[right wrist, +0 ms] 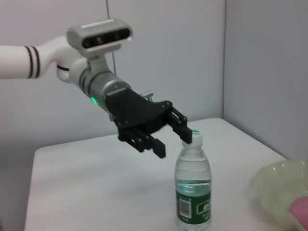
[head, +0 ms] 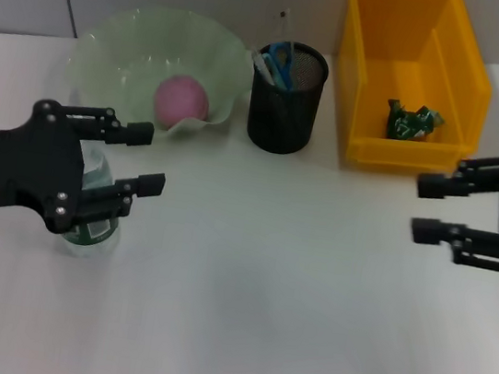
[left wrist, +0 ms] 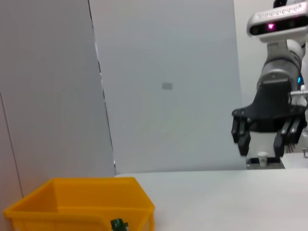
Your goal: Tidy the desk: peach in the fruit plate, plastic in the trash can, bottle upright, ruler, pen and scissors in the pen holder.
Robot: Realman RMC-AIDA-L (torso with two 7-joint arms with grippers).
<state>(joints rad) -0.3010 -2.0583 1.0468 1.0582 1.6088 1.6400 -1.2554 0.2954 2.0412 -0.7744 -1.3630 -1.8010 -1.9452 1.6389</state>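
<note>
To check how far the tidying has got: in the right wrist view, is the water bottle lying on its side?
No. The bottle stands upright on the table, cap on top, with the open left gripper above and beside its neck.

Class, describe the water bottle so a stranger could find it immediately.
Start at the pale green fruit plate on the robot's left. In front of it the left hand hovers, open, over the water bottle. It stands upright, the only clear thing with a green label.

Pink peach (head: 183, 99), pale-green plate (head: 112, 42), yellow bin (head: 414, 75)
</note>
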